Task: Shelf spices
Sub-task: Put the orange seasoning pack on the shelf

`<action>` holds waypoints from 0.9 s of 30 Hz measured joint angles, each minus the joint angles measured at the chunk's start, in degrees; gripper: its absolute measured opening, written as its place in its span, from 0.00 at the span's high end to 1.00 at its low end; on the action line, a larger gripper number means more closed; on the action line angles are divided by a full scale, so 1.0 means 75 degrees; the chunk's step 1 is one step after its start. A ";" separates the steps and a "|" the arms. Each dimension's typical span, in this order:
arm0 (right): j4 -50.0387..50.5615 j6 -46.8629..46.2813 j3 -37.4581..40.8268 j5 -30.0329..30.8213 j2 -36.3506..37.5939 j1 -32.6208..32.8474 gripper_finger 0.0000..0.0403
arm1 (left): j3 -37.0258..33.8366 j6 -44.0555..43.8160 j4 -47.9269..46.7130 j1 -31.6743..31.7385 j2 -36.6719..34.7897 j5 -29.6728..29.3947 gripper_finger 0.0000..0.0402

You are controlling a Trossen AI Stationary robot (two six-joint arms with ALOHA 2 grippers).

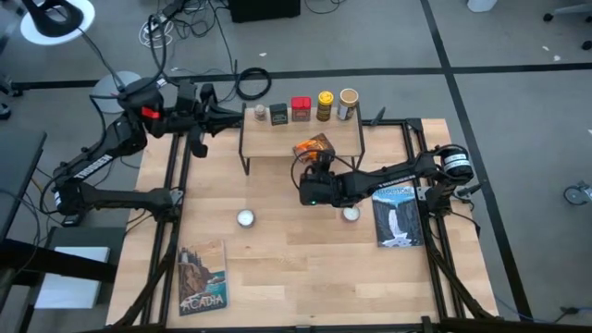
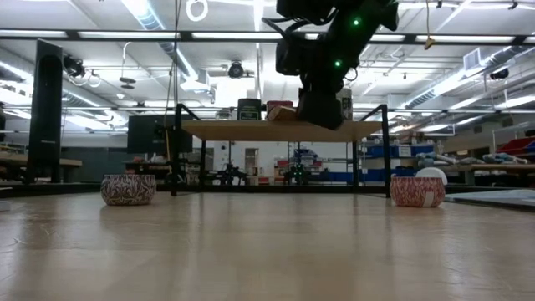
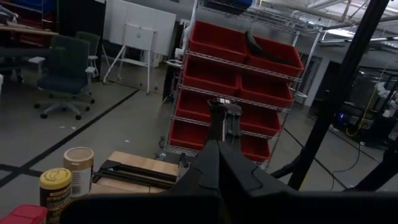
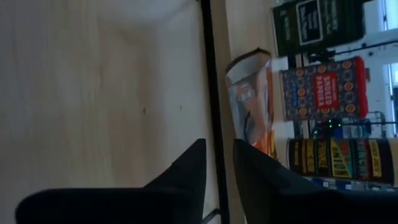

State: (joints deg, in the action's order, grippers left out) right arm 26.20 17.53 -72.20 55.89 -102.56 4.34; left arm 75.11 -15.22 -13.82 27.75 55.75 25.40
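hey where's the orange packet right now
In the high view the orange packet lies on the shelf, at its front edge toward the right, in front of the red tin, with the right end effector just beside it.

From my console, the right gripper (image 2: 322, 113) blocks part of the shelf (image 2: 251, 130) in the low view; the yellow jar (image 4: 342, 160) runs off my right wrist picture's edge.
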 joint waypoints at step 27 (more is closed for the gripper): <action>-0.0159 0.0484 0.0000 0.0151 0.0116 0.0084 1.00 | -0.0003 0.0000 -0.0104 0.0000 0.0000 0.0007 0.99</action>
State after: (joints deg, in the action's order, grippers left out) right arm 25.01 21.16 -72.20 57.02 -101.69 4.97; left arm 75.09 -15.22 -14.60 27.75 55.75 25.45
